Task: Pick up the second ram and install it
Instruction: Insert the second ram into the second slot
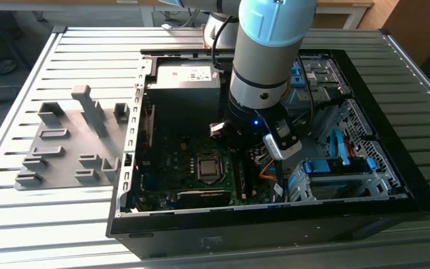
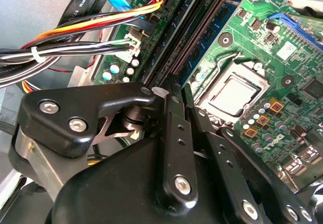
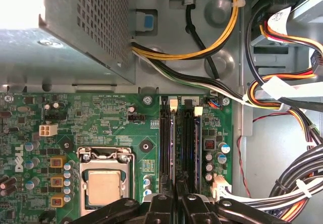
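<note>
End effector: the end effector (image 3: 176,200) sits low inside the open computer case (image 1: 416,190), directly over the memory slots (image 3: 181,143) beside the CPU socket (image 3: 103,186); its fingers (image 2: 174,148) look pressed close together, apparently pinching a thin edge.
Second ram: the second ram (image 3: 177,186) seems to stand upright between the fingers, aligned with a slot for seating, though I cannot tell for sure.
Fixture: the grey fixture (image 1: 73,145) rests on the surface (image 1: 65,224) beside the case.

The robot's silver-grey cylindrical arm (image 1: 263,67) wears a pale blue joint cap, and its matte black metal claw (image 2: 177,133) carries silver screws.
</note>
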`<action>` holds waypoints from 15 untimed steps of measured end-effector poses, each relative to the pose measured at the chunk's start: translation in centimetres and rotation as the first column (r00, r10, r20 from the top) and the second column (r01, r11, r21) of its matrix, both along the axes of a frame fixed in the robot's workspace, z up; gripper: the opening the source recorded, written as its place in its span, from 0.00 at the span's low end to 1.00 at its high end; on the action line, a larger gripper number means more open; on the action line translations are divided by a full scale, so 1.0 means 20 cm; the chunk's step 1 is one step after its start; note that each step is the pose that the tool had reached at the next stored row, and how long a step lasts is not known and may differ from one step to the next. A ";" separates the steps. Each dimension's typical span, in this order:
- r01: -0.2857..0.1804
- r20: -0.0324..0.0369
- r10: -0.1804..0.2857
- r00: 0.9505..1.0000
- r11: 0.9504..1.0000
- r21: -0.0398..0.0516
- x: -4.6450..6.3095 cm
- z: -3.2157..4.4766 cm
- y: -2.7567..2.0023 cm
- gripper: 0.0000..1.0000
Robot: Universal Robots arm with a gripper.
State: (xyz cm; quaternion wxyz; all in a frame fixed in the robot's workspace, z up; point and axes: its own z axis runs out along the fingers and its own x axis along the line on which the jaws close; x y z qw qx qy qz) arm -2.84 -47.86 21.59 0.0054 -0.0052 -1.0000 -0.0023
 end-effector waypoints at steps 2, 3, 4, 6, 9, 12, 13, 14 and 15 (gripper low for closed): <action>0.001 0.000 -0.001 1.000 1.000 0.000 0.00 0.000 0.000 0.14; 0.001 0.000 -0.001 1.000 1.000 0.000 0.00 0.000 0.000 0.14; 0.002 0.000 -0.002 1.000 1.000 0.000 0.00 0.000 0.000 0.14; 0.003 0.000 -0.003 1.000 1.000 0.001 0.00 0.000 0.000 0.14; 0.003 0.000 -0.003 1.000 1.000 0.002 0.00 0.002 -0.001 0.14; 0.003 0.000 -0.003 1.000 1.000 0.005 0.00 0.008 0.000 0.14; 0.003 0.000 -0.003 1.000 1.000 0.005 0.00 0.008 0.000 0.14; 0.003 0.000 -0.003 1.000 1.000 0.005 0.00 0.008 0.000 0.14; 0.005 0.000 -0.005 1.000 1.000 0.005 0.00 0.008 -0.001 0.14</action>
